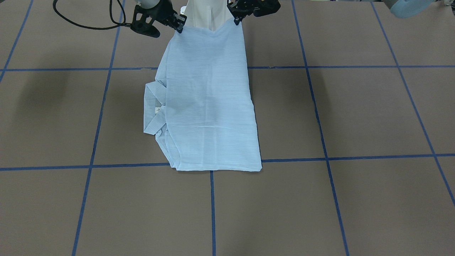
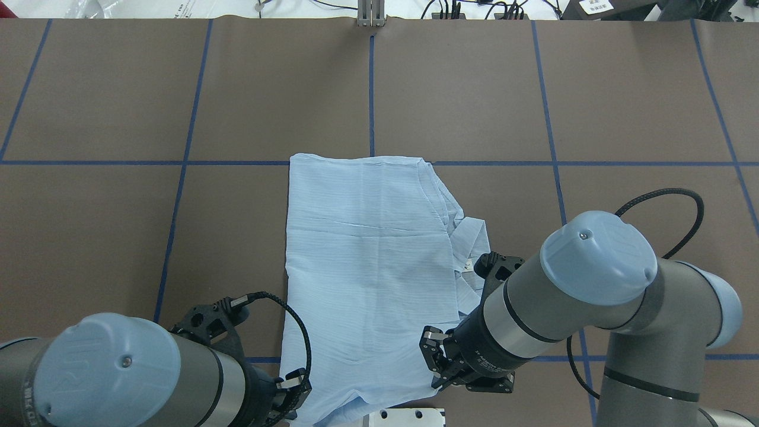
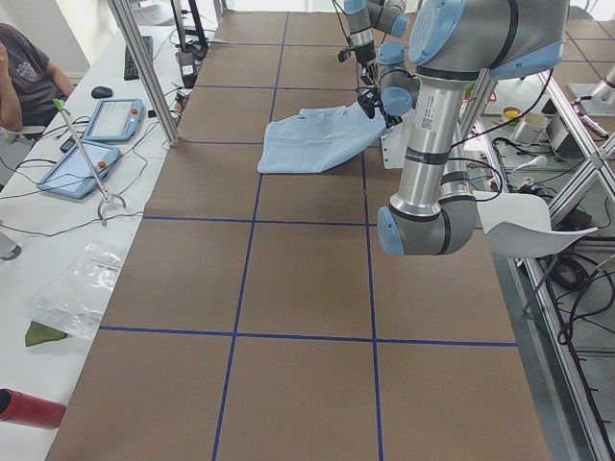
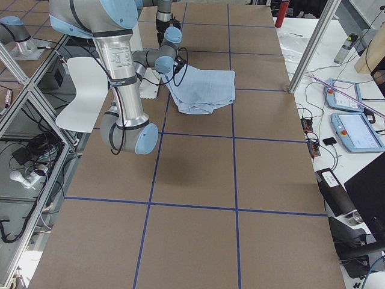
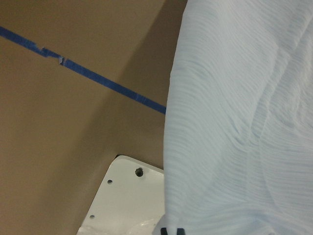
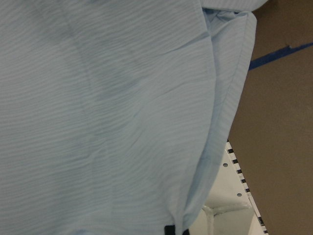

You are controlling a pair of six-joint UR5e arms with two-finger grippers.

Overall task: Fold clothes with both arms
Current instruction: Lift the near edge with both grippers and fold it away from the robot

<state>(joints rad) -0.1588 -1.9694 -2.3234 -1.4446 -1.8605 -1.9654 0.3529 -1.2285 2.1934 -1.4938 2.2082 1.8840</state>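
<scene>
The pale blue striped shirt (image 1: 209,106) lies folded lengthwise on the brown table, with its collar and a folded sleeve (image 1: 154,110) sticking out on one side. Its edge nearest the robot is raised off the table. My left gripper (image 1: 237,19) is shut on one corner of that edge and my right gripper (image 1: 180,26) is shut on the other. From overhead, the left gripper (image 2: 295,388) and right gripper (image 2: 437,365) flank the shirt (image 2: 362,255). Fabric shows in both wrist views: shirt (image 5: 234,122), shirt (image 6: 98,122).
The white pedestal base (image 2: 409,415) stands just behind the lifted edge. Blue tape lines (image 1: 212,209) grid the table. A black cable (image 2: 682,201) loops off the right arm. Beside the table a person (image 3: 24,72) sits at a bench with tablets (image 3: 115,120).
</scene>
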